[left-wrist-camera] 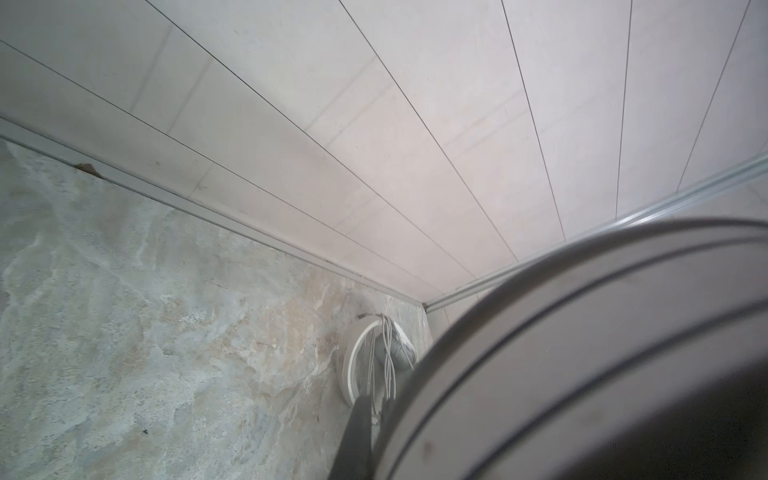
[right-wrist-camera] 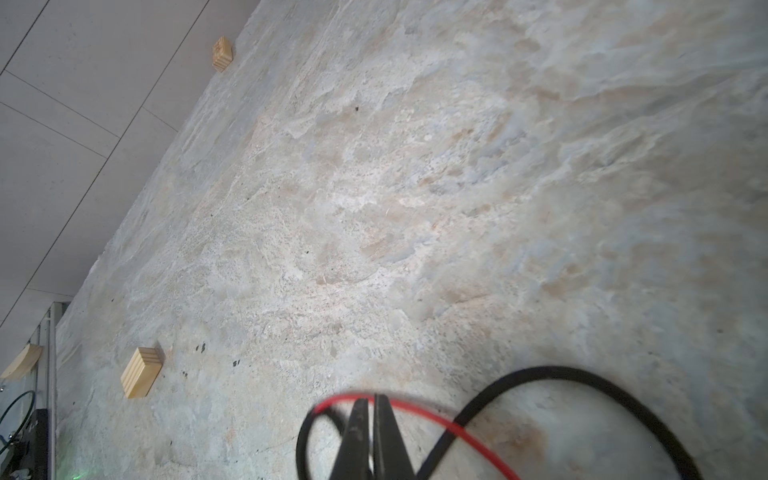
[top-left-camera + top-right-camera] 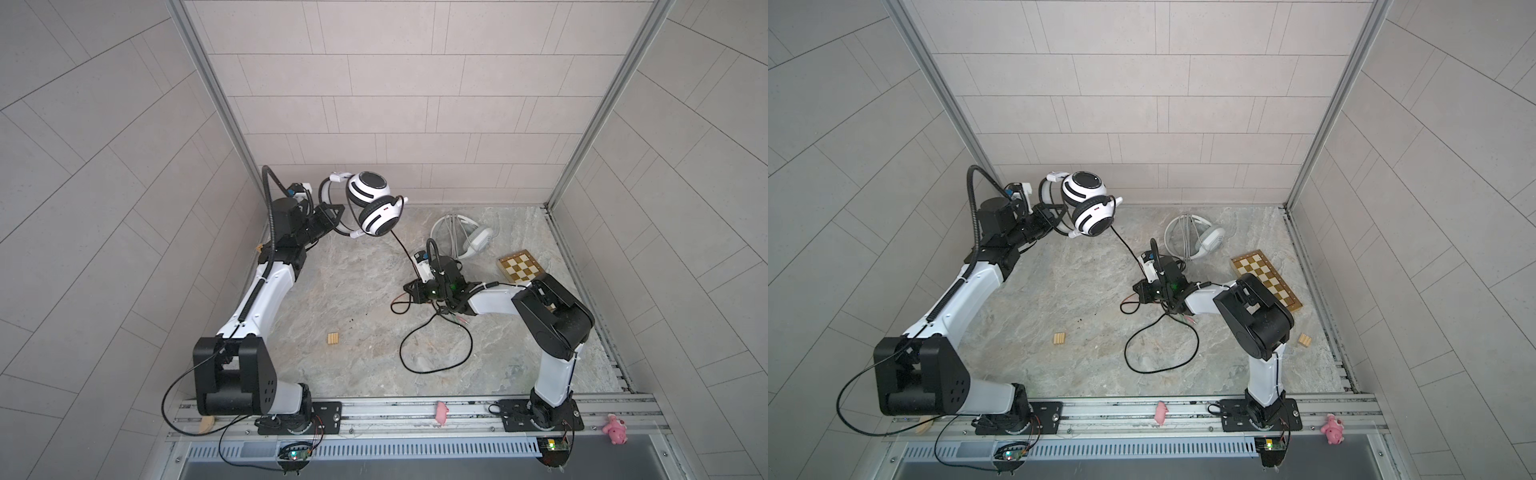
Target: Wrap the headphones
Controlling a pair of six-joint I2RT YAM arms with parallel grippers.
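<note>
Left gripper (image 3: 333,217) is clamped on the white headset (image 3: 371,203) by its band, holding it up off the table (image 3: 332,291) near the back wall. Its black-red cable (image 2: 552,368) runs down to the right gripper (image 2: 371,404), jaws pinched together on it, low over the table. The grey headset (image 3: 461,239) lies back right, apart

The white headset (image 1: 582,353) fills a corner of the left wrist view, blurred and cut off, hiding part of the pale-grey headset (image 1: 350,365). The black-red cable (image 2: 552,371) is blurred and leaves the right wrist view's edge. The right arm (image 3: 552,316) covers part of the chessboard (image 3: 519,268).
</note>
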